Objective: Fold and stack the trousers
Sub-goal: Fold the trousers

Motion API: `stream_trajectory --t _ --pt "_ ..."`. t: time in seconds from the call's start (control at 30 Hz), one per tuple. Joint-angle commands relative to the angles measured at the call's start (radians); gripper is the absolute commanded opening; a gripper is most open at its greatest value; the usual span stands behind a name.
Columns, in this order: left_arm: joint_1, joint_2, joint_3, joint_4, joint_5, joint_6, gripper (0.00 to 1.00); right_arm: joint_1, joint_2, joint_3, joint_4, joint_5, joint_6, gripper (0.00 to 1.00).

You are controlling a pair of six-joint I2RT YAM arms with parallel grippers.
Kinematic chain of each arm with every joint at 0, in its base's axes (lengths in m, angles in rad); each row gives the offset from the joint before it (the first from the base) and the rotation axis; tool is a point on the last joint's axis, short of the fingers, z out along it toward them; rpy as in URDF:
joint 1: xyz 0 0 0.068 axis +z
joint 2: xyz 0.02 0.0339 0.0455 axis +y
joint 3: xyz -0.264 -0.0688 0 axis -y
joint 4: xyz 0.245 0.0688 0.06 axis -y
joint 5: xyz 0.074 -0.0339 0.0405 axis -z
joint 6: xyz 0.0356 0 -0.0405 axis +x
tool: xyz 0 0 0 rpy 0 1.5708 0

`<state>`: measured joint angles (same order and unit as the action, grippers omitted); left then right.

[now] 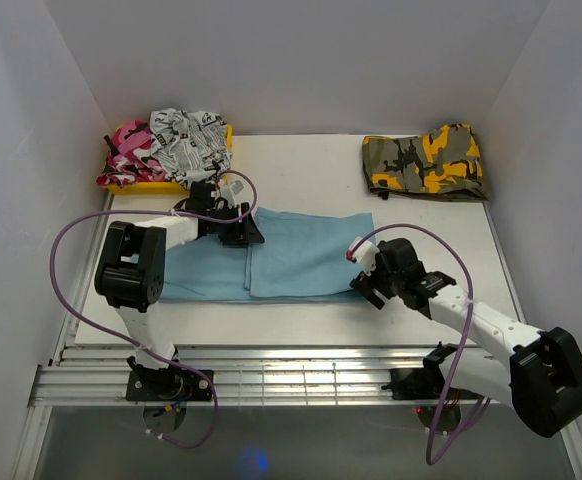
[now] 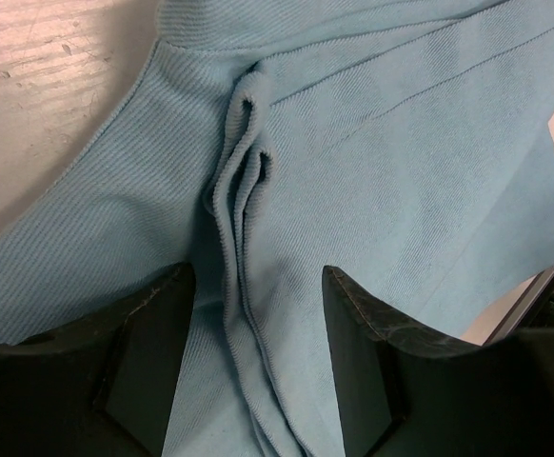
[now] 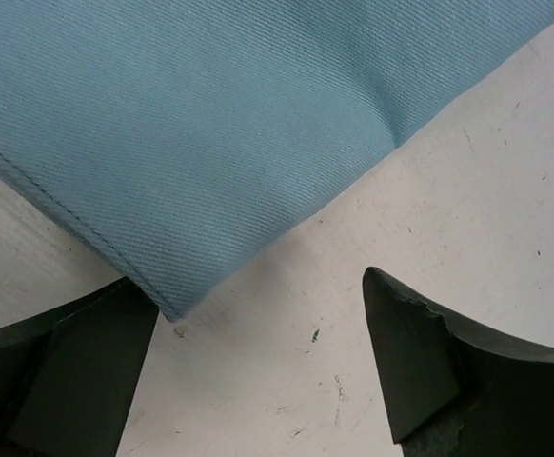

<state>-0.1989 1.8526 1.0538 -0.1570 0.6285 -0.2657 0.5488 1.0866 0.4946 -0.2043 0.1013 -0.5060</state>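
So the trousers (image 1: 301,255) are lying flat in the middle of the table (image 1: 301,170), running left to right. Looks to me like one fold is already in: the right part sits as a neat top layer, with its edge showing about halfway along the cloth. The lower layer sticks out further to the left.

The left claw (image 2: 255,276) is at the far edge of the trousers near that layer edge. Its fingers are apart, with a little puckered ridge of cloth running up between them, not pinched. The right claw (image 3: 253,281) is at the near right corner, also spread. The cloth corner is just beside one finger and there's bare table in the gap.

My guess is we're roughly mid-task. It needs at least one more fold to get compact, then stacking, probably onto the folded camo trousers (image 1: 426,165) at the far right. The yellow bin (image 1: 176,185) at the far left has more crumpled clothes (image 1: 166,145) in it.
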Motion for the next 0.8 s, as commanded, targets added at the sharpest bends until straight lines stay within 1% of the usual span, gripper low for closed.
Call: stream_trajectory --t 0.0,0.17,0.23,0.37,0.43,0.47,0.53,0.57,0.63,0.67,0.73,0.77 --pt "0.004 -0.001 0.018 -0.027 0.023 0.019 0.67 0.013 -0.019 0.031 0.053 -0.021 -0.003 0.90" --pt "0.003 0.016 0.038 -0.038 0.023 0.020 0.67 0.053 0.009 0.039 0.092 -0.012 -0.015 0.90" --pt "0.003 0.020 0.044 -0.041 0.019 0.020 0.67 0.056 0.019 0.022 0.132 0.021 -0.031 0.91" --pt "0.003 0.030 0.043 -0.049 0.005 0.028 0.66 0.056 -0.020 -0.050 0.192 0.074 -0.098 0.98" --pt "0.003 0.043 0.043 -0.056 -0.018 0.028 0.64 0.056 -0.040 -0.094 0.230 0.100 -0.138 0.82" --pt "0.004 0.049 0.044 -0.058 -0.027 0.029 0.63 0.056 -0.054 -0.108 0.236 0.115 -0.152 0.65" --pt "0.006 0.063 0.051 -0.068 -0.045 0.039 0.59 0.056 -0.062 -0.146 0.238 0.150 -0.201 0.44" --pt "0.006 0.068 0.052 -0.072 -0.056 0.045 0.58 0.056 -0.071 -0.154 0.226 0.155 -0.221 0.28" --pt "0.009 0.080 0.058 -0.078 -0.072 0.049 0.56 0.056 -0.083 -0.166 0.191 0.134 -0.282 0.17" --pt "0.009 0.086 0.067 -0.084 -0.073 0.052 0.56 0.057 -0.099 -0.175 0.115 0.118 -0.311 0.11" --pt "0.013 0.100 0.081 -0.101 -0.079 0.057 0.54 0.056 -0.112 -0.183 0.054 0.091 -0.373 0.08" --pt "0.013 0.111 0.090 -0.105 -0.079 0.062 0.54 0.056 -0.129 -0.188 0.024 0.080 -0.400 0.08"
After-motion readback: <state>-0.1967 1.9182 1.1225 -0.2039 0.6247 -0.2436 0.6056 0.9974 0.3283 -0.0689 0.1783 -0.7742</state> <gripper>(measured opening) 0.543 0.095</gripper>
